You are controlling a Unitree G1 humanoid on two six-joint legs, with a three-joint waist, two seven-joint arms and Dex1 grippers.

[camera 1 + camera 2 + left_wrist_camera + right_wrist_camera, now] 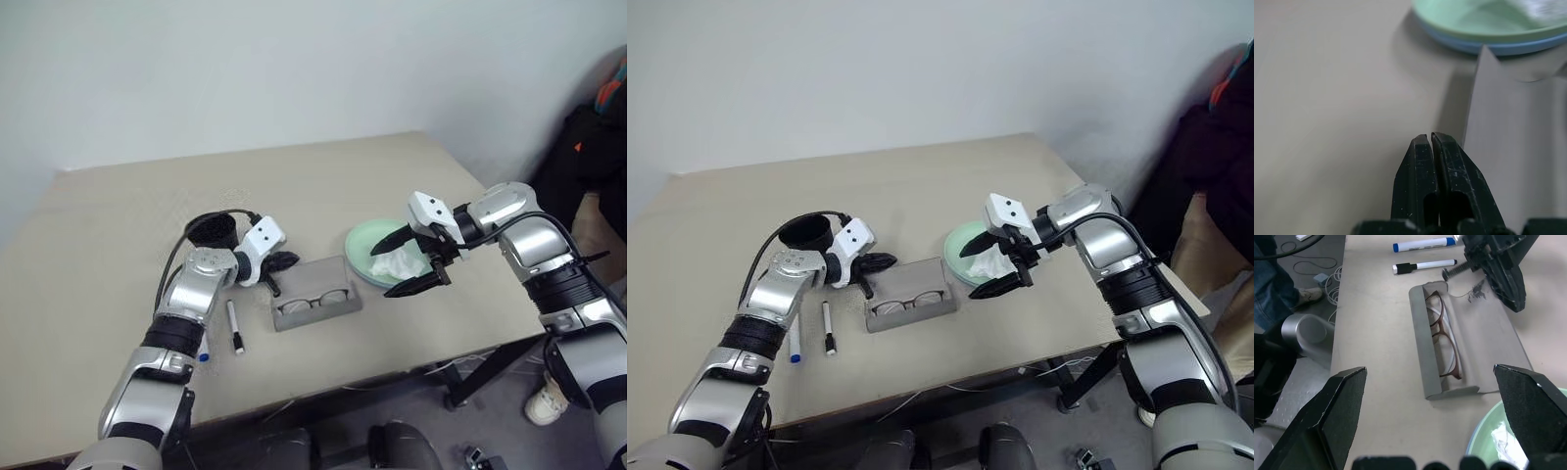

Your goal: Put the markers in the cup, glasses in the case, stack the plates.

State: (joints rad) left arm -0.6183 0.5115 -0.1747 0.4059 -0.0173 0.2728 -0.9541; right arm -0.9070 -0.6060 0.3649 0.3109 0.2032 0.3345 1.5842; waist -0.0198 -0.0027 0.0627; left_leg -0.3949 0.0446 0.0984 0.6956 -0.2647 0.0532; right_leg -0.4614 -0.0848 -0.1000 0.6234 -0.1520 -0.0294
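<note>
Left arm is reaching forward over the worktop (118, 235), forearm angled inward, the left gripper (277, 275) tipping downward just at the far-left corner of the open grey case (315, 292); its fingers (1432, 166) are pressing together, holding nothing, and whether the tips are touching the case edge is hard to tell. Right arm is bending in from the right, wrist turned so the right gripper (411, 262) is pointing leftward and hovering over the plates (361, 245); its fingers (1337, 411) are standing spread wide, gripping nothing. The glasses (1444, 340) are lying inside the case, lid still open. The mint plate is sitting on the blue one, whose rim is peeking out beneath in the left wrist view; a crumpled white tissue (397, 262) is lying in the top plate, partly hidden by the right fingers. The black cup (211, 231) is standing behind the left wrist, partly covered by it and a cable. The markers (1422, 265) are lying side by side on the worktop near the left forearm, the blue-capped one partly hidden under the arm in the head views.
</note>
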